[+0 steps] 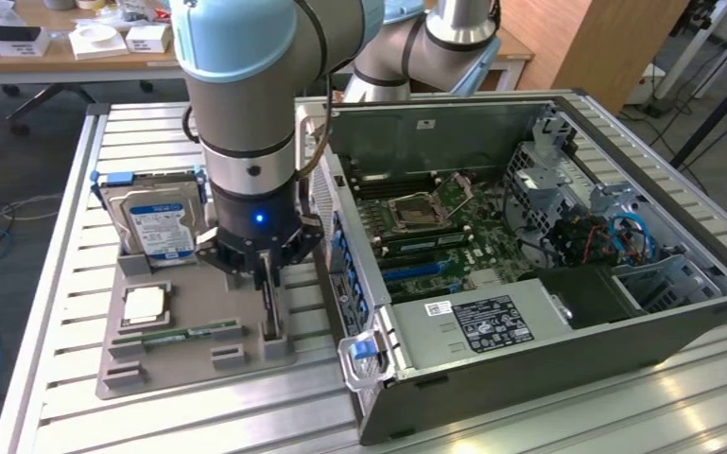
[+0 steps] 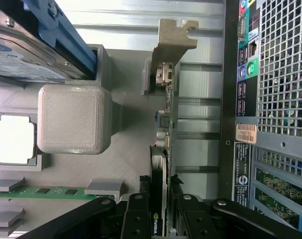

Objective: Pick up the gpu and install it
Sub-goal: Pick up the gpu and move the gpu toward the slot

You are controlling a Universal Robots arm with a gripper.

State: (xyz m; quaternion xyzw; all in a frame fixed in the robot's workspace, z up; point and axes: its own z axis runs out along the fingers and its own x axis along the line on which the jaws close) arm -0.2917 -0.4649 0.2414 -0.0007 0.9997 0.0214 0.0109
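Gpu [image 2: 166, 117] stands edgewise in grey tray [image 1: 212, 305] on slatted metal table [image 1: 73, 248].

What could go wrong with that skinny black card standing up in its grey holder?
The gpu stands on its thin edge and the pincer is at one end, far from the metal bracket, so it might tip or catch in the grey holder. The computer case is right beside it, so the card could bump that wall.
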